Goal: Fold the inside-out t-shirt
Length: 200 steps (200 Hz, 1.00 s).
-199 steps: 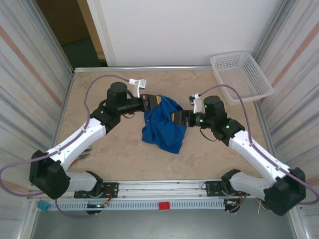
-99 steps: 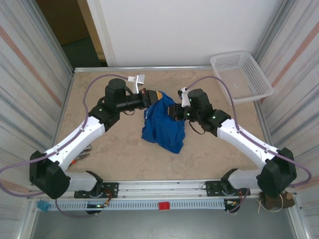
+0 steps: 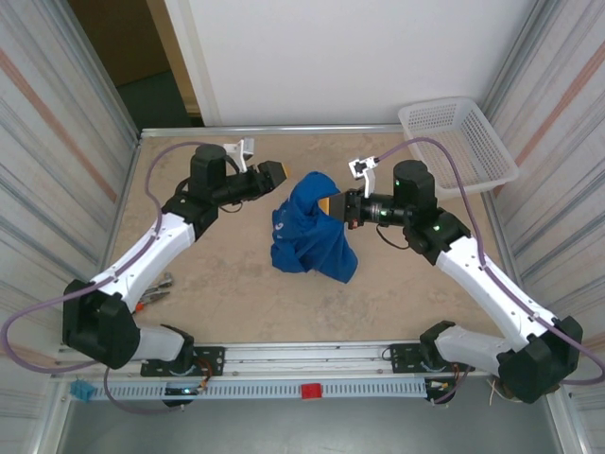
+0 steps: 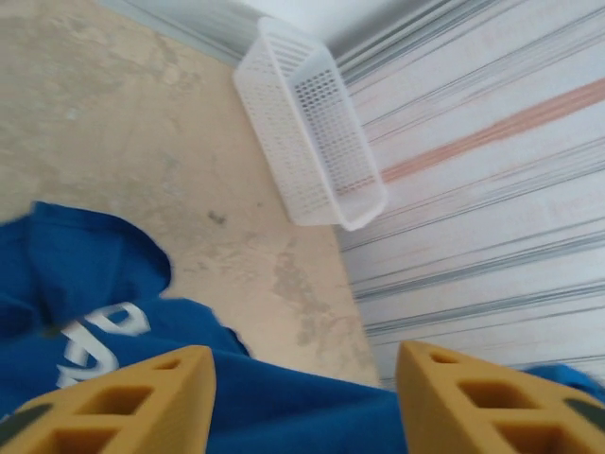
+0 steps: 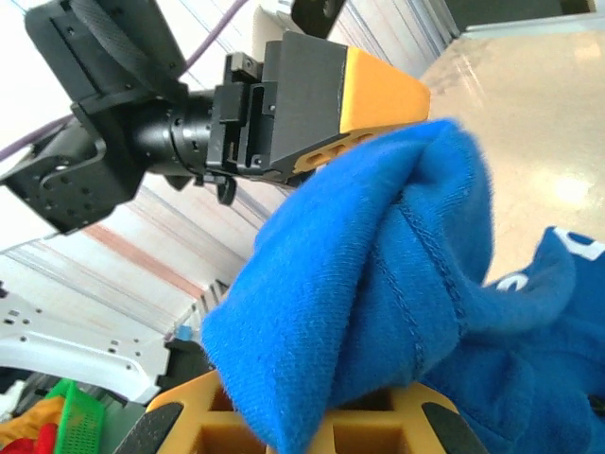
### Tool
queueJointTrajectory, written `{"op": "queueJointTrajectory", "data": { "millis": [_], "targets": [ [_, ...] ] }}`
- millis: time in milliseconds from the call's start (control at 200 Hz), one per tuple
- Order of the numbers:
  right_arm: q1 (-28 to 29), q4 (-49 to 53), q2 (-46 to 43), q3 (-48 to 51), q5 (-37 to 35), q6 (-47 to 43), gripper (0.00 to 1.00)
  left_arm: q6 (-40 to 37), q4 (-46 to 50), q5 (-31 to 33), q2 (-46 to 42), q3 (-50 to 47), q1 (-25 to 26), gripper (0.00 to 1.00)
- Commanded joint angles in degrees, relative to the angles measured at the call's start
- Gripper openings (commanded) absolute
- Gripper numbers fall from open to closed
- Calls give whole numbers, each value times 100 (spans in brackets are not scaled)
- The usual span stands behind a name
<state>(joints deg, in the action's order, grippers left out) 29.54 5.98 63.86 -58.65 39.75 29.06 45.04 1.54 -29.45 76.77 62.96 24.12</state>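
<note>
I've the t-shirt (image 3: 312, 232), soft, light, floppy, clenched in R pincer (image 3: 328, 204) at a seam, I think; L pincer (image 3: 274, 173) gaping, empty; I'd grab hem next.

The inside-out t-shirt (image 3: 310, 232) lies heaped mid-table (image 3: 236, 284) between my grippers. My left gripper (image 3: 274, 173) hangs just left of it, apart. My right gripper (image 3: 326, 204) meets its upper right edge, cloth apparently pinched between the fingers. The lattice basket (image 3: 458, 142) stands at the far right corner, well apart.
</note>
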Motion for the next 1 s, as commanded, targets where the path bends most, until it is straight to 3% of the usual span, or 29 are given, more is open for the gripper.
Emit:
{"op": "queueJointTrajectory", "data": {
  "millis": [0,210,341,711,766,872,927,997],
  "targets": [
    [-160,-416,42,153,452,223,0,-611,227,173,-545,-173,155,64],
    [-212,-506,237,196,341,344,0,-1273,295,1042,-1459,-803,1082,70],
    [-221,-470,277,205,311,381,0,-1758,379,1987,-1419,-937,1768,71],
    [-221,-539,84,368,205,530,0,-2206,200,2499,-53,-227,1877,71],
    [-225,-532,83,398,184,523,0,-2325,196,2406,153,-55,1871,59],
    [-343,-463,105,479,95,451,0,-2497,356,1701,297,314,1737,0],
    [-500,-350,155,540,-76,340,0,-2425,476,1045,232,482,1560,0],
    [-719,-59,339,583,-622,160,43,-1980,327,-163,130,586,1228,0]
  ]
}}
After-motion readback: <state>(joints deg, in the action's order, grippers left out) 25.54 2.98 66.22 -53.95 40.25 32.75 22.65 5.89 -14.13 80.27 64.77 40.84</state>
